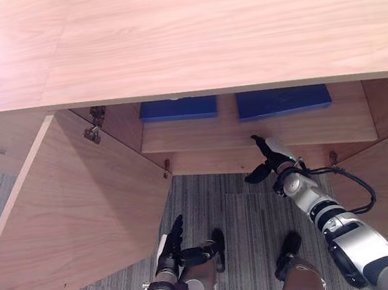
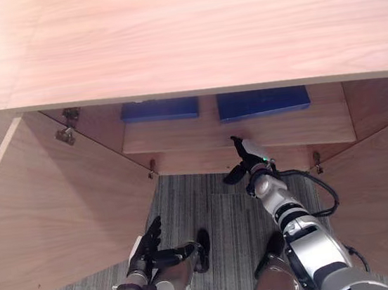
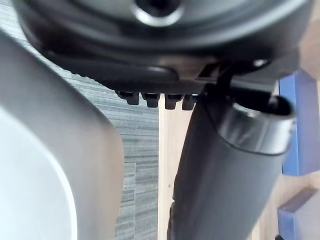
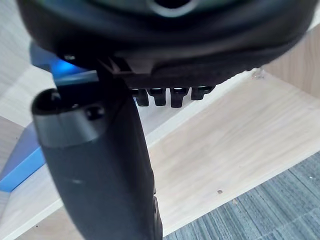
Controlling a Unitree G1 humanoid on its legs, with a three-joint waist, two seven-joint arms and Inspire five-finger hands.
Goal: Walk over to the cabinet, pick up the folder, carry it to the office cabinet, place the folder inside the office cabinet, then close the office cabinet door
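While grey carpet [image 1: 215, 199] lies below the wooden shelf [image 1: 249, 132], the right robot hand [image 1: 273, 153] hovers spread

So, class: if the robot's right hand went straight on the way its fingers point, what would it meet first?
Probably the cabinet's wooden shelf, at whose front edge the right hand hovers with straight fingers; the right-hand blue folder lies just beyond. Depth is unclear.
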